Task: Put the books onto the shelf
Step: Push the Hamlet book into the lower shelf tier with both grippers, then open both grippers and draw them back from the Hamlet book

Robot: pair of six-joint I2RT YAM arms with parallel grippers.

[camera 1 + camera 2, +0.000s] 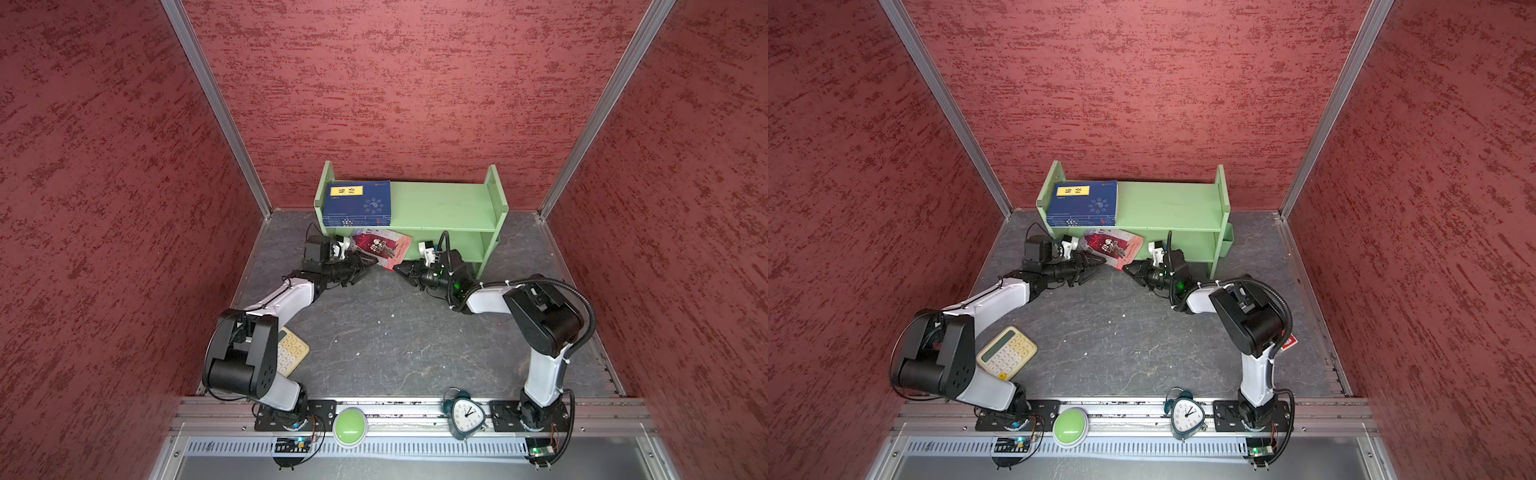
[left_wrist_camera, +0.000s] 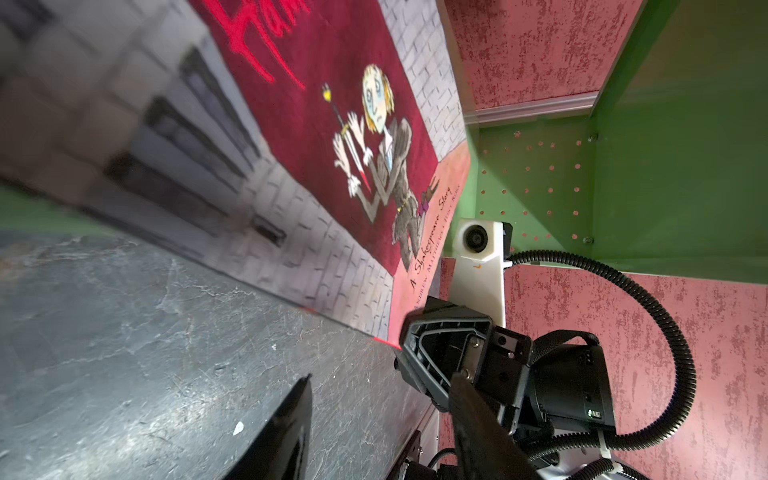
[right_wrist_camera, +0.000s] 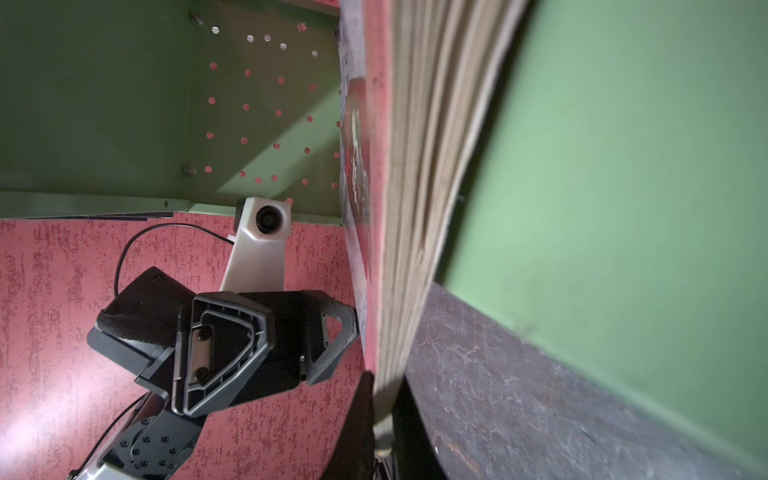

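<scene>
A red book [image 1: 384, 245] is held nearly flat above the dark bench [image 1: 374, 332], partly over the green shelf's [image 1: 440, 203] lower tier, between both hands. The right hand [image 1: 397, 268] is clamped on its lower corner. The left hand [image 1: 371, 266], jaws apart, sits just beside its cover. More blue books [image 1: 357, 201] lie on the top tier. Red walls [image 1: 415, 83] enclose all.

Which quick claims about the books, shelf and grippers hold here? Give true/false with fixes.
1. The navy books lie flat on the top tier of the shelf. True.
2. The red book rests on the top tier too. False: it is held nearly flat, partly over the lower tier.
3. The right gripper is shut on the red book's corner. True.
4. The calculator sits on the shelf. False: it lies on the table.
</scene>
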